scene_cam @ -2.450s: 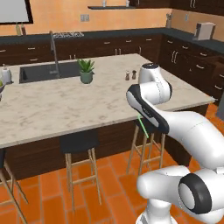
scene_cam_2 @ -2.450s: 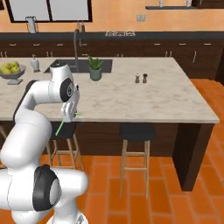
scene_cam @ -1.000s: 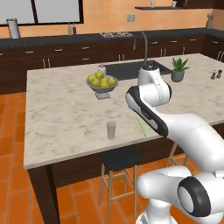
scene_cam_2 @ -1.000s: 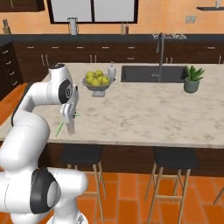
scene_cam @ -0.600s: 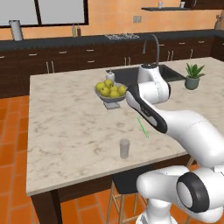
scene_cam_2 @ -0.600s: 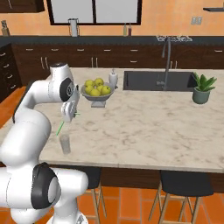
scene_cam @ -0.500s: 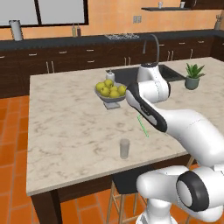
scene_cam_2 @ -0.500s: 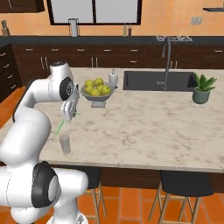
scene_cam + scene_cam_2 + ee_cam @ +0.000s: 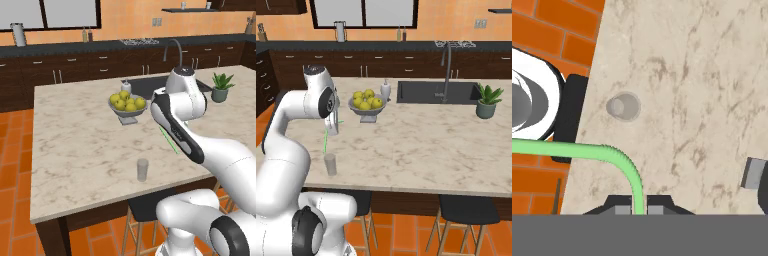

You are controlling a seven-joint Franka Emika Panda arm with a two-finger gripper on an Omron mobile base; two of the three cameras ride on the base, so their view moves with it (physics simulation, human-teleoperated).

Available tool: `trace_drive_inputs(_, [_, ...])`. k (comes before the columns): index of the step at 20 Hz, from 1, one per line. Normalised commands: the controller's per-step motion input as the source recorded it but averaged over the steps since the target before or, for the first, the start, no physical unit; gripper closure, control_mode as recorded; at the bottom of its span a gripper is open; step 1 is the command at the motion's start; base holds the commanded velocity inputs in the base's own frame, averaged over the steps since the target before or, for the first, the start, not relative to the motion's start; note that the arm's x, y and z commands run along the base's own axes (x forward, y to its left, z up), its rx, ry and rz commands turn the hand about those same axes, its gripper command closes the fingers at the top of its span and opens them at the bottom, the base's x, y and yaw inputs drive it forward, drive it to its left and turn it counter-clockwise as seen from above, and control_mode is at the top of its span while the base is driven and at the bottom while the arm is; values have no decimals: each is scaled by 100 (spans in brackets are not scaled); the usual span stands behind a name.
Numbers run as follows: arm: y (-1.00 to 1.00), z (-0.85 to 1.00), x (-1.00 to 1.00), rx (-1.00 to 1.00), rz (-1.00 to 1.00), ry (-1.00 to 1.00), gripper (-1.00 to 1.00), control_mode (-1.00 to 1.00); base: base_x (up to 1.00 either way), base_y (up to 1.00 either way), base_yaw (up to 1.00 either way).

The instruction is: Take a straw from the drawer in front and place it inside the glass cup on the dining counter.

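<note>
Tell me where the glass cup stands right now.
The glass cup stands upright on the dining counter near its front edge, in front of the fruit bowl. In the right base view it sits just below the straw that the gripper holds.

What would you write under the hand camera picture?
Gripper shut on the green straw, above the glass cup on the dining counter.

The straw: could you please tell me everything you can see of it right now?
The straw is thin and light green, plastic-looking, with a ribbed bend in the hand view. The shut gripper pinches one end between its fingertips; the rest hangs free above the dining counter, slanting down toward the glass cup, not yet inside or touching it.
</note>
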Motion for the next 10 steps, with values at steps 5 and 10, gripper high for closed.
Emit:
trace_drive_inputs(5, [-18, 0, 0, 17, 56, -17, 100, -100, 0, 0, 0])
trace_drive_inputs(10, [1, 0, 0, 28, 54, -4, 100, -100, 0, 0, 0])
